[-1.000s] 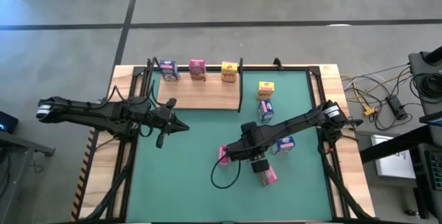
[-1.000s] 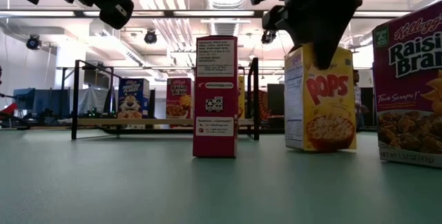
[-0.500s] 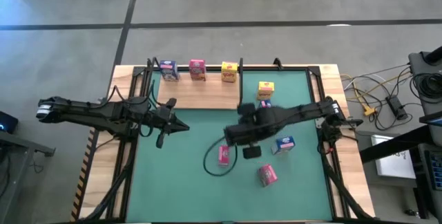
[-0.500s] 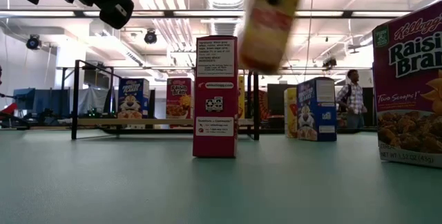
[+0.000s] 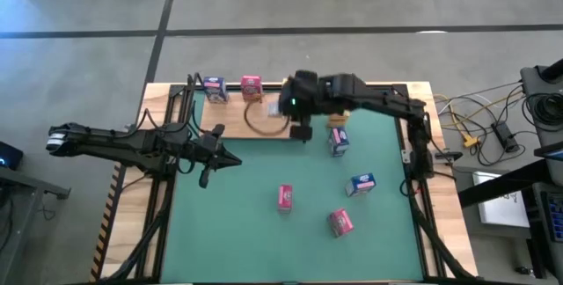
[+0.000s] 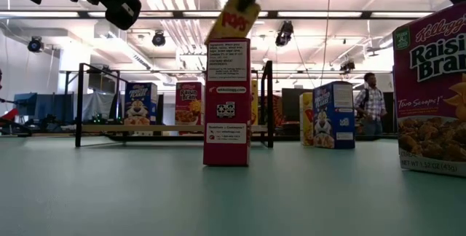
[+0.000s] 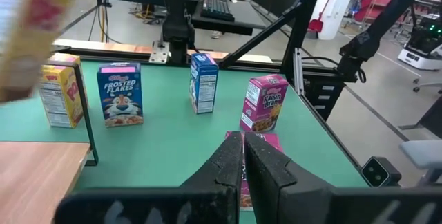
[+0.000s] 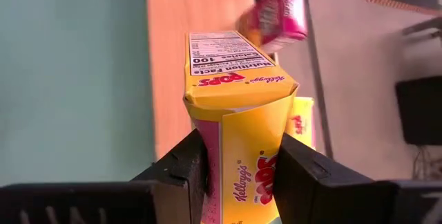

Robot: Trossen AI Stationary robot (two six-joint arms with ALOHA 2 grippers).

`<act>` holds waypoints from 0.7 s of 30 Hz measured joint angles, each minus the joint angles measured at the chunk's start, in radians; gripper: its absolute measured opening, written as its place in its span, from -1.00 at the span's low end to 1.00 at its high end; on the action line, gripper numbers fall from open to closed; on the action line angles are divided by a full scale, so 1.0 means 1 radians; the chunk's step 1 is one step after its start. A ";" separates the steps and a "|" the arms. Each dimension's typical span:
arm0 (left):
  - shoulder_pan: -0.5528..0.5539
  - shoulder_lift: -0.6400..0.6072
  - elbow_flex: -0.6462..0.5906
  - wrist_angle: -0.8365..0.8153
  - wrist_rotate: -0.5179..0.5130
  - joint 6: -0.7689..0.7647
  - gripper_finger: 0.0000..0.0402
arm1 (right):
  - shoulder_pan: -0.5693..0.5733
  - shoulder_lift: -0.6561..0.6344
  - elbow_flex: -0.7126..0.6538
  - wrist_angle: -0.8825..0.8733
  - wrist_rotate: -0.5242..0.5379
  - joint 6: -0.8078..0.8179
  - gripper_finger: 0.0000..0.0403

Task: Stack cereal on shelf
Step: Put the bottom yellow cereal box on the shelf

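1. High view: the right end effector (image 5: pixel 300 118) hangs over the shelf (image 5: pixel 255 120) at the desk's (image 5: pixel 237 215) twelve o'clock; the left end effector (image 5: pixel 209 156) waits at nine o'clock.
2. Low view: a yellow cereal box (image 6: pixel 233 19) is tilted, airborne.
3. Left wrist view: left fingers (image 7: pixel 231 160) pressed together.
4. Right wrist view: right fingers (image 8: pixel 181 170) pinch the yellow cereal box (image 8: pixel 242 141).

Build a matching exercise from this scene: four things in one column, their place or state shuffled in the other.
Things:
1. yellow Pops box
2. left gripper
3. blue Frosted Flakes box
4. pink box nearest the table's front

Place or state:
a. standing on the shelf
b. on the green mat
c. clamped in the right gripper, above the shelf
d. shut, holding nothing

Pairs: 1-c, 2-d, 3-a, 4-b
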 joint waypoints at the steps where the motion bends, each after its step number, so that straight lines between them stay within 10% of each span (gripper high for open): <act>1: 0.000 0.000 0.000 0.000 0.000 0.000 -1.00 | -0.024 0.000 -0.008 0.013 -0.018 -0.013 -0.42; 21: 0.000 0.001 -0.041 0.066 -0.003 -0.010 -1.00 | -0.191 0.161 -0.024 -0.089 -0.178 -0.025 -0.41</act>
